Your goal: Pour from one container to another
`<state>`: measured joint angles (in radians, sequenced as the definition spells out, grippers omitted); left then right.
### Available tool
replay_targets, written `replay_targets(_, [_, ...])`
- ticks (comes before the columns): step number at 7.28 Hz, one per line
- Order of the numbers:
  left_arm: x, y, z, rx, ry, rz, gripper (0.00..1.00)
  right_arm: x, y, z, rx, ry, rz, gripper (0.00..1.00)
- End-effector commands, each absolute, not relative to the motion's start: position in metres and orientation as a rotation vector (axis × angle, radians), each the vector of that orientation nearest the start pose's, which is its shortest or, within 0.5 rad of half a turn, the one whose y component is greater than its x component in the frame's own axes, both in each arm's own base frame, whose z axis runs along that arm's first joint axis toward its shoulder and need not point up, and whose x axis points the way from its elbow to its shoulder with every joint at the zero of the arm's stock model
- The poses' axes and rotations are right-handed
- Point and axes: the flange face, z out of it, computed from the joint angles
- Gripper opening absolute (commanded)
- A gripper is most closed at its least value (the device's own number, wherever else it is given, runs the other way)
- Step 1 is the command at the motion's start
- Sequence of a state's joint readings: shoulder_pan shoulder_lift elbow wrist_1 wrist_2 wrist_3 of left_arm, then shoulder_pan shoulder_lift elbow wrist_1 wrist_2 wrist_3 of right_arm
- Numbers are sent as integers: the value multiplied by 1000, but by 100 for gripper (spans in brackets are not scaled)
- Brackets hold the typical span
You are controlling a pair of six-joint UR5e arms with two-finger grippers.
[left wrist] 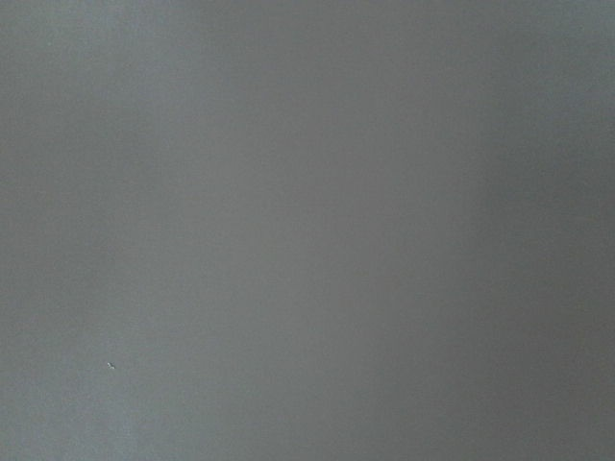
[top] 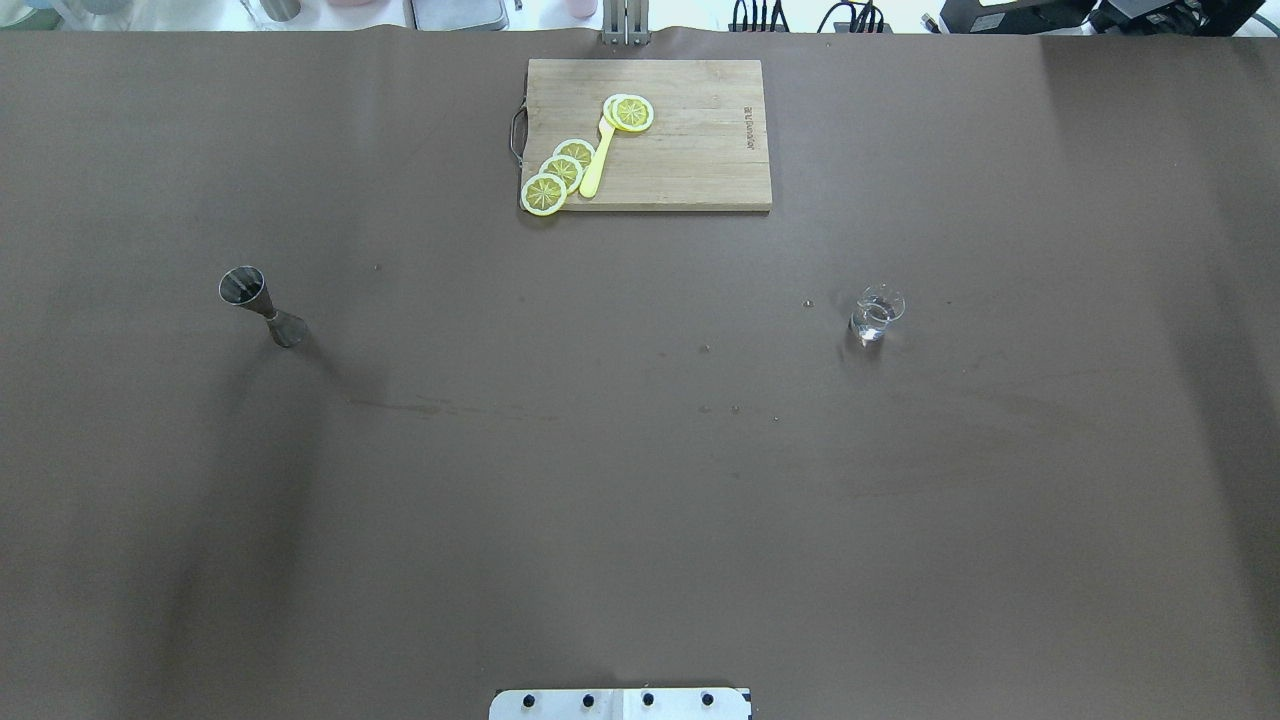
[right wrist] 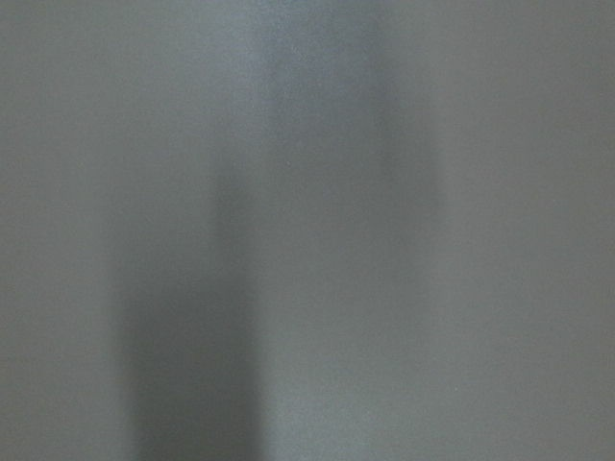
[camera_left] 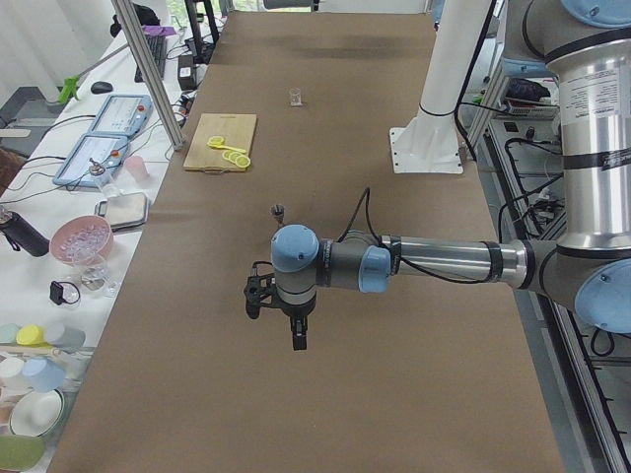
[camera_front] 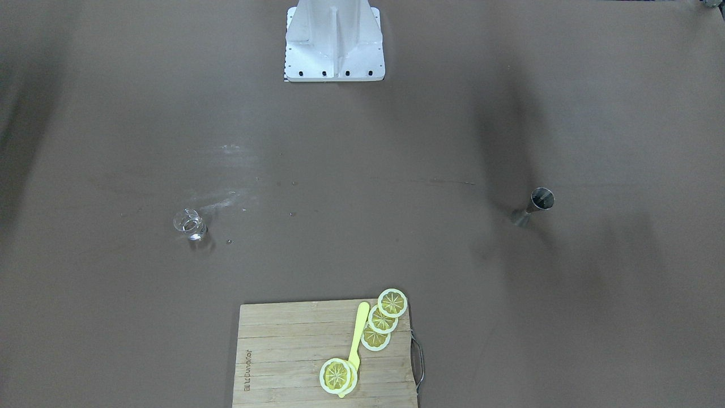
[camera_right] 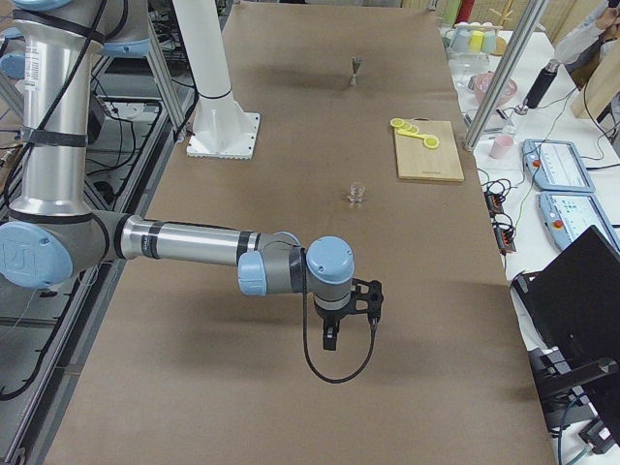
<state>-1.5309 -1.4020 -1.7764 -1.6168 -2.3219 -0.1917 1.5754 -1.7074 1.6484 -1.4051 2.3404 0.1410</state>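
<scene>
The clear glass cup (top: 877, 316) stands upright on the brown table, on the robot's right side, and holds a little clear liquid; it also shows as the cup (camera_front: 190, 225). The steel jigger (top: 262, 306) stands upright on the robot's left side, seen again as the jigger (camera_front: 534, 206). My left gripper (camera_left: 294, 335) hangs above the table at its left end, well short of the jigger (camera_left: 278, 211). My right gripper (camera_right: 331, 339) hangs at the right end, short of the cup (camera_right: 356, 195). I cannot tell whether either is open or shut. Both wrist views show only blurred table.
A wooden cutting board (top: 700, 150) lies at the table's far edge, with several lemon slices (top: 560, 172) and a yellow knife (top: 597, 165) on it. The robot's white base (camera_front: 334, 51) stands at the near middle. Small wet marks (camera_front: 226, 198) lie by the cup.
</scene>
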Motion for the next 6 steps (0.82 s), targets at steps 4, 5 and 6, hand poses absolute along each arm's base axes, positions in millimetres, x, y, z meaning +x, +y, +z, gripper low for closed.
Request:
replay_targets(4, [-48, -428, 631, -10, 756, -114, 99, 66, -440, 667, 55, -769, 93, 100])
replay_targets(5, [-48, -430, 630, -6, 756, -112, 99, 67, -440, 666, 60, -767, 91, 100])
replay_targets(6, [-48, -430, 630, -7, 756, -113, 99, 66, -439, 668, 57, -769, 92, 100])
